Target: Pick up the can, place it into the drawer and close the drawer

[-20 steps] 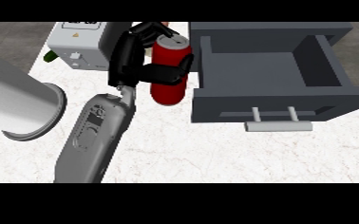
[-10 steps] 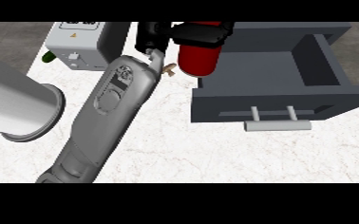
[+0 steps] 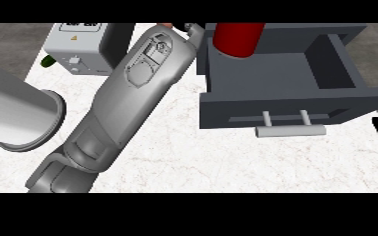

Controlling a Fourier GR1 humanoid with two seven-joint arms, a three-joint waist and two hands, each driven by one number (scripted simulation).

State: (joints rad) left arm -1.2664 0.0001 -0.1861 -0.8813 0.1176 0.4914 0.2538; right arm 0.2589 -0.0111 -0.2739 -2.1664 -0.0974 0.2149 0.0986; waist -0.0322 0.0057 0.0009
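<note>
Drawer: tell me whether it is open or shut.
Open. The drawer is pulled out, its grey inside exposed, its handle toward the robot. The can shows at its back left corner.

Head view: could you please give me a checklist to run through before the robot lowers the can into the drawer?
1. Drawer open: ok, it is pulled out toward the robot.
2. Can over the drawer: ok, its red body shows over the back left part of the opening.
3. Can's height above the drawer floor: cannot tell from this steep view.
4. Hold on the can: cannot tell, the picture's top edge cuts off where it is held.
5. Drawer handle free for closing: ok, nothing lies against it.
</note>
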